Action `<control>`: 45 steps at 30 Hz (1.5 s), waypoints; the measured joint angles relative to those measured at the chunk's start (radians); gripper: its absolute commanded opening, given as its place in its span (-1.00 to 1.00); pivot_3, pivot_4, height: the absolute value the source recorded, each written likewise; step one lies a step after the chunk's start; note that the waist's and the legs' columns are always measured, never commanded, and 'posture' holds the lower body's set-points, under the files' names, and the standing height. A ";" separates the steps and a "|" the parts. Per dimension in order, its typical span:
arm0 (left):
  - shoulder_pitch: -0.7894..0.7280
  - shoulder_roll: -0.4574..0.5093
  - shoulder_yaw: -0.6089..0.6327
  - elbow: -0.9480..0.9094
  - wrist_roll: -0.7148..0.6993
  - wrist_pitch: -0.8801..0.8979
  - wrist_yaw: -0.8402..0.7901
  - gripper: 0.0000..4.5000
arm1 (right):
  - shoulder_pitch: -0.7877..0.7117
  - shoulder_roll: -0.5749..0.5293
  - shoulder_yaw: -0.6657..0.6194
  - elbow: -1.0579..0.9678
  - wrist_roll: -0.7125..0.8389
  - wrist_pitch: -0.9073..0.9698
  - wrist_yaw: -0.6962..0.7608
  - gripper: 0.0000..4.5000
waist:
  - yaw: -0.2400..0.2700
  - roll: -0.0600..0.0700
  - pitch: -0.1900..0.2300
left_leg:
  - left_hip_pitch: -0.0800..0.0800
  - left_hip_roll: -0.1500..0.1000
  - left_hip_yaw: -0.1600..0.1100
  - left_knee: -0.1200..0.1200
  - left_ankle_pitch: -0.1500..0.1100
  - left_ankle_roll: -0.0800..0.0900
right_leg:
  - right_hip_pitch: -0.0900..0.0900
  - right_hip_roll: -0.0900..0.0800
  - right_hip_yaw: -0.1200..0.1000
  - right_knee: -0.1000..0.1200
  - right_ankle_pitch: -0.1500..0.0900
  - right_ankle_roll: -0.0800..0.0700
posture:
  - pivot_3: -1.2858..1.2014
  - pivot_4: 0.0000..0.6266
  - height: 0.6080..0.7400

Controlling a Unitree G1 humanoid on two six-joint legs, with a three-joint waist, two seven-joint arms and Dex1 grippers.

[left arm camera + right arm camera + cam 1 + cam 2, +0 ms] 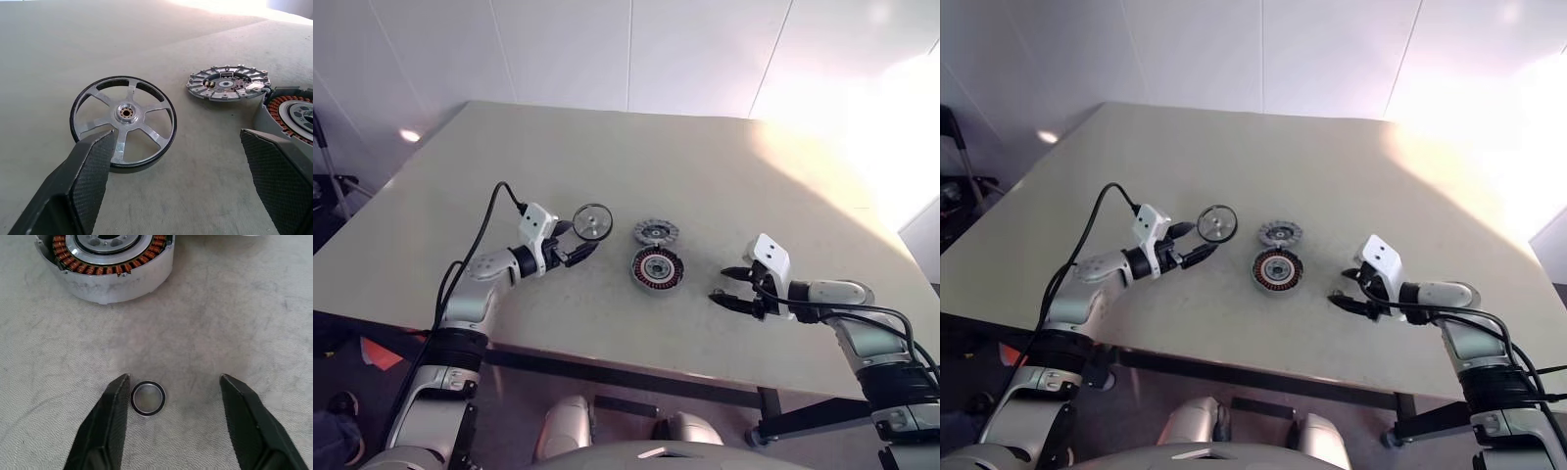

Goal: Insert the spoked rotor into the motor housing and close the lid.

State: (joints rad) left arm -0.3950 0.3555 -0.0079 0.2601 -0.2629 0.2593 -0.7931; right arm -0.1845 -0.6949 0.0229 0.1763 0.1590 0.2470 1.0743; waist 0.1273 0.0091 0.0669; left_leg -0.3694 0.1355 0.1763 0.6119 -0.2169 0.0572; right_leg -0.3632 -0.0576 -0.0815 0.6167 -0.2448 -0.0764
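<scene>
Head view: spoked rotor (593,222) tilted up on table (705,166), at tip of left gripper (579,249); motor housing (657,267) just beside, lid (656,232) behind it.

Left wrist view: fingers apart, empty, one pad (93,166) overlapping rotor rim. Advice: straddle rim squarely before closing.

Right wrist view: right gripper (172,396) fingers apart, empty, around small ring (147,398).

Beige table (705,176), small black-rimmed ring (147,398) lying flat on it, white wall panels behind.
</scene>
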 measured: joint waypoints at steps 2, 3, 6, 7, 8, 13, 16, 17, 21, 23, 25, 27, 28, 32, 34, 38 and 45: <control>0.000 0.000 0.000 0.000 0.000 0.000 0.000 0.94 | -0.003 -0.006 0.000 0.012 0.000 -0.009 0.001 -0.15 | 0.000 0.000 0.000 | 0.000 0.000 0.000 0.000 0.000 0.000 | 0.001 0.000 0.000 -0.001 0.000 0.000 | 0.03 -1.00 1.00; 0.000 0.000 0.000 0.000 0.000 0.000 0.000 0.94 | -0.006 -0.007 0.000 0.020 0.000 -0.014 0.002 -0.31 | -0.001 0.000 0.000 | 0.000 0.000 0.000 0.000 0.000 0.000 | 0.001 0.000 0.000 -0.001 0.000 0.000 | 0.03 -1.00 1.00; 0.000 0.000 0.000 0.000 0.001 0.000 0.000 0.94 | -0.013 -0.008 0.001 0.037 0.000 -0.028 0.002 -0.31 | -0.001 0.000 0.000 | 0.001 0.000 0.000 0.000 0.000 0.000 | 0.001 0.000 0.000 -0.001 0.000 0.000 | 0.03 -1.00 1.00; 0.000 -0.001 0.000 0.000 0.001 0.000 0.000 0.94 | -0.014 -0.008 0.001 0.040 0.000 -0.030 0.002 -0.31 | -0.001 0.000 0.000 | 0.001 0.000 0.000 0.000 0.000 0.000 | 0.001 0.000 0.000 -0.001 0.000 0.000 | 0.03 -1.00 1.00; 0.000 -0.001 0.000 0.000 0.001 0.000 0.000 0.94 | -0.016 -0.008 0.001 0.044 0.000 -0.032 0.002 -0.31 | -0.001 0.000 0.000 | 0.001 0.000 0.000 0.000 0.000 0.000 | 0.001 0.000 0.000 -0.001 0.000 0.000 | 0.03 -1.00 1.00; 0.000 -0.001 0.000 0.000 0.001 0.000 0.000 0.94 | -0.029 -0.008 0.012 0.060 -0.002 -0.044 0.003 -0.38 | -0.003 0.000 0.000 | 0.002 0.000 0.000 0.000 0.000 0.000 | 0.002 0.000 0.000 -0.001 0.000 0.000 | 0.03 -1.00 1.00; 0.000 0.000 0.000 0.000 0.002 0.000 0.000 0.94 | -0.034 -0.008 0.013 0.066 -0.002 -0.044 0.004 -0.70 | -0.003 0.000 0.000 | 0.002 0.000 0.000 0.000 0.000 0.000 | 0.002 0.000 0.000 -0.001 0.000 0.000 | 0.03 -1.00 1.00; 0.000 0.000 0.000 0.000 0.002 0.000 0.000 0.94 | -0.035 -0.008 0.013 0.067 -0.002 -0.044 0.005 -0.75 | -0.003 0.000 0.000 | 0.002 0.000 0.000 0.000 0.000 0.000 | 0.002 0.000 0.000 -0.001 0.000 0.000 | 0.03 -1.00 1.00; 0.000 0.000 0.000 0.000 0.002 0.000 0.000 0.94 | -0.044 -0.008 0.021 0.075 -0.003 -0.048 0.004 -0.75 | -0.003 0.000 0.000 | 0.002 0.000 0.000 0.000 0.000 0.000 | 0.002 0.000 0.000 -0.001 0.000 0.000 | 0.03 -1.00 1.00; 0.000 0.000 0.000 0.000 0.003 0.000 0.001 0.94 | -0.057 -0.007 0.030 0.082 -0.006 -0.049 0.001 -0.75 | -0.005 0.000 0.000 | 0.003 0.000 0.000 0.000 0.000 0.000 | 0.002 0.000 0.000 -0.001 0.000 0.001 | 0.03 -1.00 1.00; 0.000 -0.001 -0.001 0.000 0.004 0.000 0.001 0.94 | -0.081 0.007 0.038 0.091 -0.019 -0.044 -0.014 -0.75 | -0.008 0.000 0.000 | 0.003 0.000 0.000 0.000 0.000 0.000 | 0.002 0.000 0.000 -0.001 0.000 0.002 | 0.03 -1.00 1.00; -0.001 -0.003 -0.001 0.000 0.005 0.000 0.001 0.94 | -0.113 0.039 0.039 0.099 -0.024 -0.030 -0.049 -0.75 | -0.012 0.000 0.000 | 0.002 0.000 0.000 0.000 0.001 -0.001 | 0.000 0.000 0.000 0.000 0.000 0.002 | 0.03 -1.00 1.00; -0.002 -0.004 -0.002 0.000 0.005 0.000 0.001 0.94 | -0.135 0.058 0.039 0.099 -0.024 -0.019 -0.063 -0.75 | -0.013 0.000 0.000 | 0.002 0.000 0.000 0.000 0.001 -0.001 | 0.000 0.000 0.000 0.000 0.000 0.001 | 0.03 -1.00 1.00; -0.013 -0.010 -0.006 0.000 0.007 0.000 0.002 0.94 | -0.240 0.098 0.050 0.087 -0.028 0.002 -0.107 -0.75 | -0.018 0.000 0.000 | -0.001 0.000 0.000 -0.002 0.001 -0.002 | -0.003 0.000 0.000 0.001 0.001 0.000 | 0.03 -1.00 1.00; -0.016 -0.010 -0.006 0.000 0.008 0.000 0.003 0.94 | -0.259 0.102 0.070 0.064 -0.034 0.010 -0.110 -0.75 | -0.016 0.000 0.000 | -0.002 0.000 0.000 -0.003 0.001 -0.001 | -0.004 0.000 0.000 0.000 0.000 0.001 | 0.03 -1.00 1.00; -0.016 -0.010 -0.006 0.000 0.010 0.000 0.006 0.94 | -0.261 0.127 0.118 0.024 -0.037 0.053 -0.109 -0.75 | -0.019 0.000 0.000 | -0.008 0.000 0.000 -0.003 0.002 0.002 | -0.009 0.000 0.000 0.000 0.000 0.001 | 0.03 -1.00 1.00; -0.015 -0.013 -0.006 0.000 0.010 0.000 0.014 0.94 | -0.261 0.175 0.191 -0.023 -0.046 0.093 -0.110 -0.75 | -0.021 0.000 0.000 | -0.006 0.000 0.000 -0.003 0.001 -0.001 | -0.007 0.000 0.000 0.000 0.000 0.001 | 0.03 -1.00 1.00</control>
State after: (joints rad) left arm -0.4105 0.3425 -0.0138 0.2602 -0.2526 0.2592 -0.7789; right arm -0.4452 -0.5202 0.2140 0.1531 0.1130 0.3395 0.9644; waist 0.1061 0.0094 0.0672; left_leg -0.3755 0.1358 0.1765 0.6091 -0.2162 0.0558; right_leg -0.3706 -0.0578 -0.0820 0.6171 -0.2446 -0.0753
